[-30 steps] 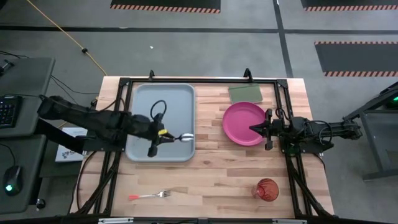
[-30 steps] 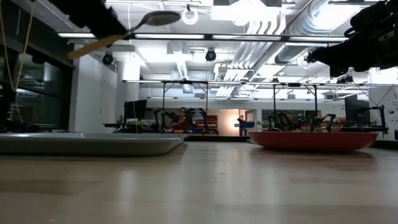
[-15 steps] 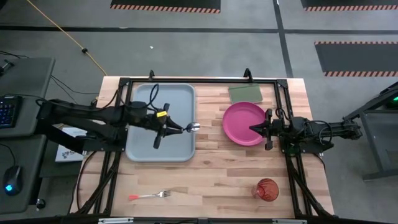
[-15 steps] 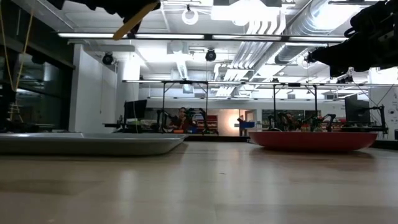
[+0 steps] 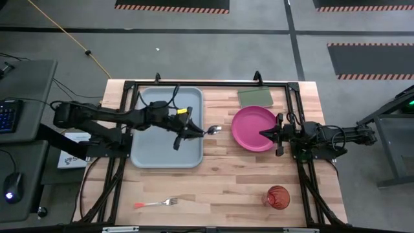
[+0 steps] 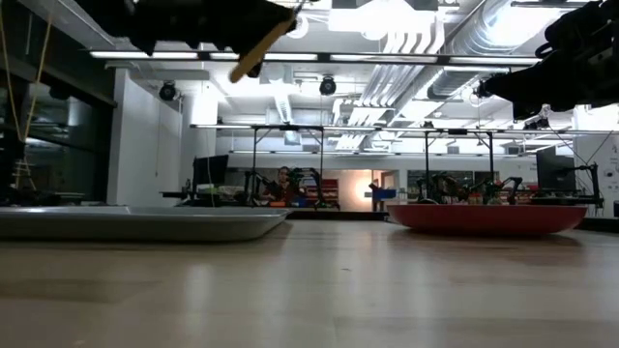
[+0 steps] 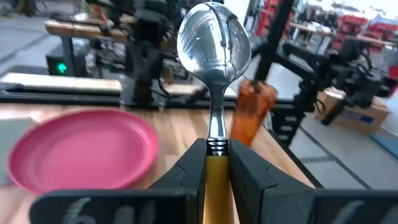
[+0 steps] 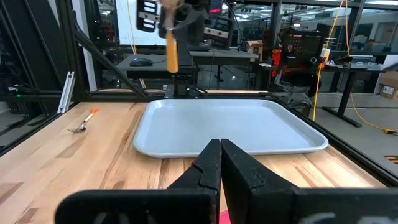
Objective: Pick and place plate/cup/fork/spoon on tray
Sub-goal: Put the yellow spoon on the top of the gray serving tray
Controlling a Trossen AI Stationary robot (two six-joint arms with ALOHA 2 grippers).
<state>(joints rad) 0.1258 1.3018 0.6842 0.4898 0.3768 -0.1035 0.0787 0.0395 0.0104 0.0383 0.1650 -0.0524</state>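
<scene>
My left gripper [image 5: 196, 132] is shut on the spoon high above the right rim of the blue-grey tray [image 5: 155, 103]. The silver spoon bowl [image 5: 215, 129] sticks out over the bare wood between the tray and the pink plate [image 5: 249, 120]. The bowl also shows in the left wrist view [image 7: 213, 40]. My right gripper [image 5: 262, 134] is shut and empty, hovering over the plate's right part. The red-handled fork [image 5: 155, 204] lies near the table's near edge. The red-orange cup [image 5: 278, 197] stands at the near right. My left gripper pinches the spoon's orange-tan handle [image 7: 216, 171] between its two fingers, just behind the metal neck. The fingers lie along the spoon, slanting from the table's left. The spoon is lifted clear, its bowl toward the plate. Its handle end [image 6: 256, 46] slants down below the gripper.
A flat green rectangle [image 5: 257, 97] lies at the far edge, beyond the plate. A black frame [image 5: 207, 84] runs around the table's edges. Bare wood lies between the tray and the plate and along the near side.
My left gripper has carried the spoon from over the tray's near right part toward the table's right and far edges. The spoon bowl now reaches past the tray's right rim. The spoon stays held and clear of the tray. In the low view its handle has tipped steeper.
</scene>
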